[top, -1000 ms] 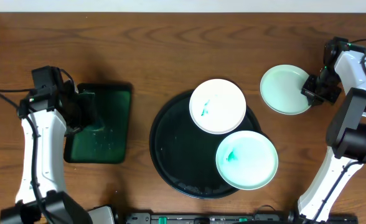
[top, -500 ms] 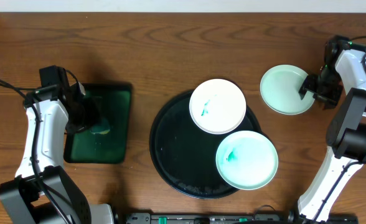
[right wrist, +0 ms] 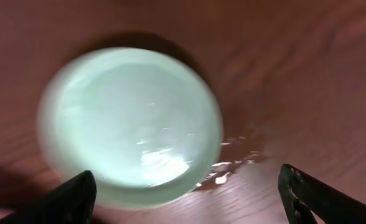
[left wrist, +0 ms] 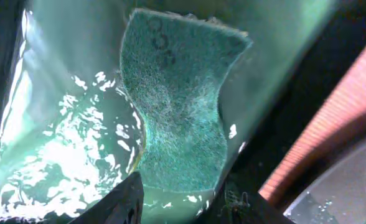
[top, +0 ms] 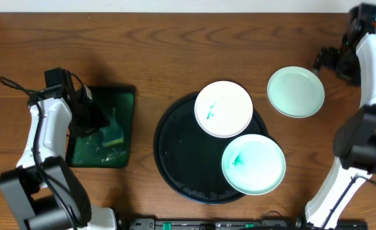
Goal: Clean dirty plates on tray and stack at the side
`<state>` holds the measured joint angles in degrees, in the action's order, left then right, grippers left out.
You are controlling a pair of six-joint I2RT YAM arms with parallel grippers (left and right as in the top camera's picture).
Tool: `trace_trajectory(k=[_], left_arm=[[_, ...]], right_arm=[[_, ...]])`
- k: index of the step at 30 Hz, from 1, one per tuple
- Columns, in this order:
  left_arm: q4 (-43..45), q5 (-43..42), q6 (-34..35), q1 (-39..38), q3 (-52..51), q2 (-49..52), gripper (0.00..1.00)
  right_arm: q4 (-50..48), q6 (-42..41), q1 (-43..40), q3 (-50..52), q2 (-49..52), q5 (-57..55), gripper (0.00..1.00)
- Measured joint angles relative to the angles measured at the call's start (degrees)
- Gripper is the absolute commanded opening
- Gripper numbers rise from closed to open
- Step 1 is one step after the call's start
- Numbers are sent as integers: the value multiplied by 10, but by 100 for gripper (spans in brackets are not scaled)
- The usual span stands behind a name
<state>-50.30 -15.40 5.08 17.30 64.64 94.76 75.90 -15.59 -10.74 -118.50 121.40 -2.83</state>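
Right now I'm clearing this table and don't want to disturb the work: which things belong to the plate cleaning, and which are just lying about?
Belongs: round black tray; rear smeared plate; front smeared plate; clean plate beside it; sponge; green tray.
Lying about: cable by the left arm; hardware at the front edge.

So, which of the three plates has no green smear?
The plate alone on the table, right of the tray; the two tray plates show teal smears.

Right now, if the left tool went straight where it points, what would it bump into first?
Probably the green scrubbing sponge, lying in the wet dark-green rectangular tray. It sits straight ahead of the left tool, whose fingers stand apart. How far off is hard to tell.
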Motion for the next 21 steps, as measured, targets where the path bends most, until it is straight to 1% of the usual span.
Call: trace_trajectory(k=[2,6,11,13,17,19,21], left_arm=[[-1,0,-4,-4,0,12,42],[-3,1,-20,-31,0,26,42],[-3,9,-26,-60,0,29,46],[-3,14,-26,-61,0,29,45],[-7,21,-26,-61,0,29,46],[-8,22,-26,-61,0,29,46],[-9,23,-26,-61,0,29,46]], right_arm=[[-4,15,21,-5,-40,28,89],[-1,46,83,-17,-121,86,90],[26,63,163,-11,-154,113,92],[16,69,183,25,-153,118,93],[-51,71,199,150,-144,119,93],[-90,70,199,216,-133,119,92],[-116,69,199,260,-125,120,91]])
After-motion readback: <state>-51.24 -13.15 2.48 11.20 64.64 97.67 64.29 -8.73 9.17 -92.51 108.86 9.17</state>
